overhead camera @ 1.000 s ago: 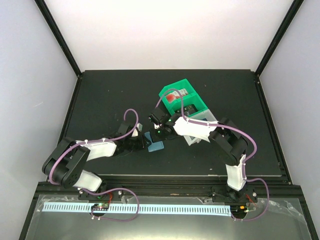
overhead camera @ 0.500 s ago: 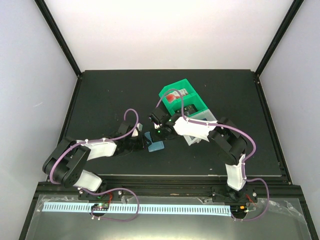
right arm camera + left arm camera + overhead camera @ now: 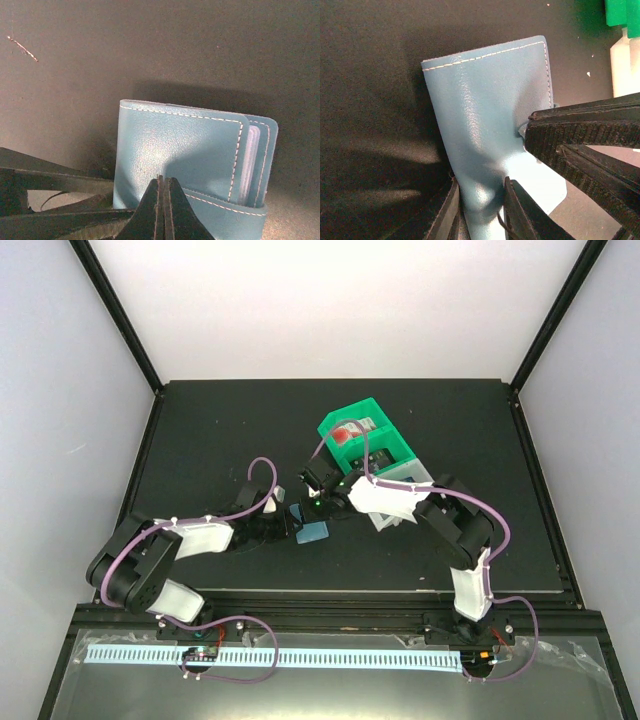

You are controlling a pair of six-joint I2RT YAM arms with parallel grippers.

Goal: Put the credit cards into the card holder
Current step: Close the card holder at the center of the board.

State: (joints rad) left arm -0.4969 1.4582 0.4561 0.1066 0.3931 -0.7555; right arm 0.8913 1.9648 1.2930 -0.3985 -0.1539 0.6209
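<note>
The card holder (image 3: 485,110) is lying closed on the black table (image 3: 200,440), caught between the two grippers, which are meeting nose to nose over it. Its teal cover is facing up, with pale stitching running along the edges.

The left gripper (image 3: 480,210) is closing on the end of the card holder nearest its own wrist. One finger (image 3: 445,217) is sitting at the edge, and the leather is carrying on past the other. The rest of the cover is stretching away from this hand toward the far side of the table.

The right gripper (image 3: 161,180) is coming in from the opposite side, its fingers pressed tightly together with only a hairline showing between them. Its tips are sitting on the cover where the closing strap (image 3: 225,205) begins. In the left wrist view the leather is puckering right at those tips, so this hand is nipping a fold of the cover's edge.

To the right of those fingertips in the right wrist view, the clear sleeves (image 3: 253,160) are showing as a pale sliver between the front and back covers. The strap is crossing below them.

Behind the right gripper's wrist, away from the left hand, the green bin (image 3: 365,445) is sitting with the white bin (image 3: 405,480) touching its near side. A red-and-white credit card (image 3: 347,433) is lying in the far compartment of the green bin, well apart from both hands.
</note>
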